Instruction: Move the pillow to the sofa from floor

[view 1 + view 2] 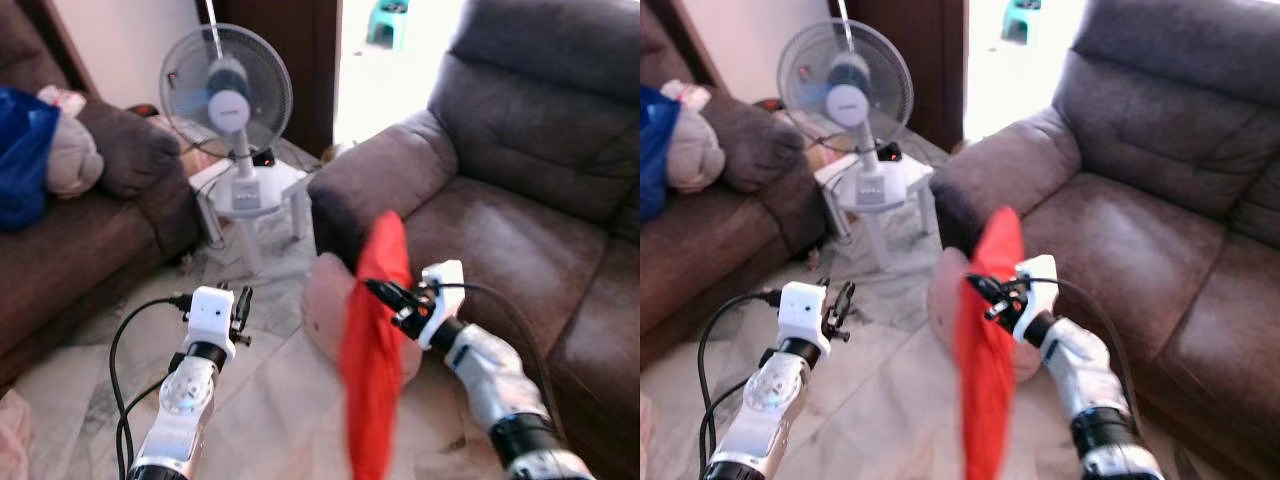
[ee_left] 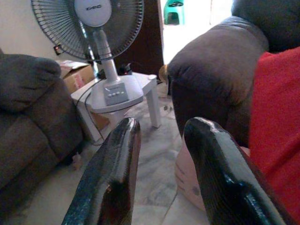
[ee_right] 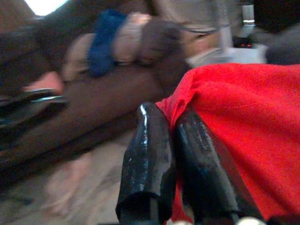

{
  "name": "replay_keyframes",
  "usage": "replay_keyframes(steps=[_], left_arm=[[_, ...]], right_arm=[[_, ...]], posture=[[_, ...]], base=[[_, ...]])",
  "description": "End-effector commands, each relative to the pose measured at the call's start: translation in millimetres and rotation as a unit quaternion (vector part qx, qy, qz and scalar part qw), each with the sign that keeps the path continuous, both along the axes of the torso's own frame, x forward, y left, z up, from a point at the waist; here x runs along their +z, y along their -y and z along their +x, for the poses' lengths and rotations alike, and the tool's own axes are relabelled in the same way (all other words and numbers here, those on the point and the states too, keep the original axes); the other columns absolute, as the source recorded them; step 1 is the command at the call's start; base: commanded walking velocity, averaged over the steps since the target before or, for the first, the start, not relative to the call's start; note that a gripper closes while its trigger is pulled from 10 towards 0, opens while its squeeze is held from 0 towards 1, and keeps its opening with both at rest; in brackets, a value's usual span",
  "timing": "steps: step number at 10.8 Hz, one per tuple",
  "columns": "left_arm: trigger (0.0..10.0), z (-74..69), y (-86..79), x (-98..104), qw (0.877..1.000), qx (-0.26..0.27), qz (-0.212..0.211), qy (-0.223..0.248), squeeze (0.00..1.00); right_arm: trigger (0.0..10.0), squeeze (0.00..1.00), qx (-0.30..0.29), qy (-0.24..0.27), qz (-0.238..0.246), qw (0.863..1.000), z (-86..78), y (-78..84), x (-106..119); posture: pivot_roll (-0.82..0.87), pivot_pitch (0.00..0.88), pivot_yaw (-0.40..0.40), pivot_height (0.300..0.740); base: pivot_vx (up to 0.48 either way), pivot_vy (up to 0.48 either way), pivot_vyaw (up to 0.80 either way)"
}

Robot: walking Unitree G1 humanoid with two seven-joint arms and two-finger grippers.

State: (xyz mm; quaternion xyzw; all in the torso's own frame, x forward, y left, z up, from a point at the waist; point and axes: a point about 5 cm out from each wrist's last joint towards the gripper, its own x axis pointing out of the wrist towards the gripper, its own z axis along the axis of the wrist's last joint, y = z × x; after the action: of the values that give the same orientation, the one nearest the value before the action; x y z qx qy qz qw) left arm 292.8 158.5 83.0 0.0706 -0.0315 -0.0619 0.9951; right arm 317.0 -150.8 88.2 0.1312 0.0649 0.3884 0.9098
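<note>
- The right gripper (image 1: 378, 290) is clenched on the upper edge of the red pillow (image 1: 372, 370); in the right wrist view its two black fingers (image 3: 149, 154) sit pressed together with red fabric pinched between them.
- The pillow hangs clear of the floor (image 1: 270, 420), its long axis near vertical, running from the pinch point down toward 6 o'clock.
- The brown sofa (image 1: 500, 230) lies at 1 to 2 o'clock from the held pillow. Its seat cushion is just beyond the right forearm, and its armrest is at 12 o'clock.
- A pink cushion-like object (image 1: 325, 300) rests on the floor directly behind the pillow, against the sofa's armrest.
- The left gripper (image 1: 240, 305) is at 9 o'clock from the pillow and apart from it, with its fingers (image 2: 110, 178) released and holding nothing.
- Judgement: the right arm is the nearer arm and already carries the load. The coming move is a swing toward 2 o'clock, which should lift the dangling lower end over the seat's front edge.
</note>
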Motion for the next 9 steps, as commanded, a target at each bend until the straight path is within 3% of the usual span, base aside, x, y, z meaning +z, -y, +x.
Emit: replay_keyframes(steps=[1, 5, 7, 9], left_arm=[[10.0, 0.4, -6.4, 2.1, 1.000, 0.012, 0.006, 0.000, 0.00], [10.0, 1.6, -10.4, 2.2, 1.000, 0.020, 0.010, -0.001, 0.00], [10.0, 1.7, -12.0, 2.5, 1.000, 0.021, 0.011, -0.002, 0.00], [10.0, 0.5, -14.7, 1.9, 1.000, 0.024, 0.010, -0.003, 0.00]], right_arm=[[10.0, 0.00, 0.064, 0.037, 0.028, 0.997, -3.6, -6.7, 19.7], [10.0, 0.00, 0.109, 0.037, 0.072, 0.991, -15.7, -8.3, 29.3], [10.0, 0.00, 0.164, 0.038, 0.109, 0.980, -27.2, -16.7, 38.2], [10.0, 0.00, 0.207, 0.037, 0.090, 0.973, -39.7, -19.2, 34.2]], posture=[[0.02, 0.071, 0.010, 0.740], [0.02, 0.069, 0.011, 0.740], [0.02, 0.069, 0.012, 0.740], [0.03, 0.065, 0.010, 0.740]], base=[[0.000, 0.000, 0.00], [0.000, 0.000, 0.00], [0.000, 0.000, 0.00], [0.000, 0.000, 0.00]])
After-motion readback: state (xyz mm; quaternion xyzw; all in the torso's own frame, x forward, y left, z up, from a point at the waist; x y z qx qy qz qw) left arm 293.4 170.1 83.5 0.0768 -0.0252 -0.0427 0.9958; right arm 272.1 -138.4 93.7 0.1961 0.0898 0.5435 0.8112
